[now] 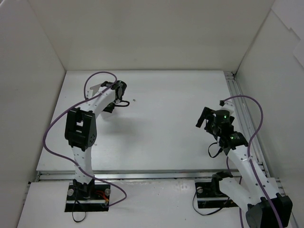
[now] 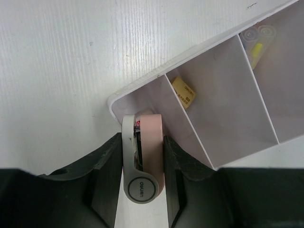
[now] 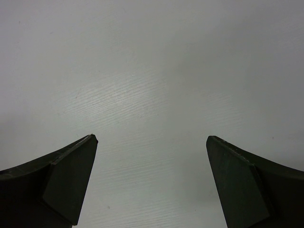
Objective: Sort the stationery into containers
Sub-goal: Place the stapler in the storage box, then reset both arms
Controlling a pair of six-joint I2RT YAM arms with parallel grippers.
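- Pink and white tape roller (image 2: 147,156) is pinched between the left fingers (image 2: 107,166), at the white organizer's (image 2: 199,53) end box, far left.
- Right fingers (image 3: 71,180) are spread wide above the table (image 3: 152,71).

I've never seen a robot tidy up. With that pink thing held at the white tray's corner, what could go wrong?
The left gripper is shut on the pink correction tape right over the end wall of the organizer, so on release it might catch the rim and fall outside onto the table. The fingers also sit close to that wall; lowering could shove the organizer.
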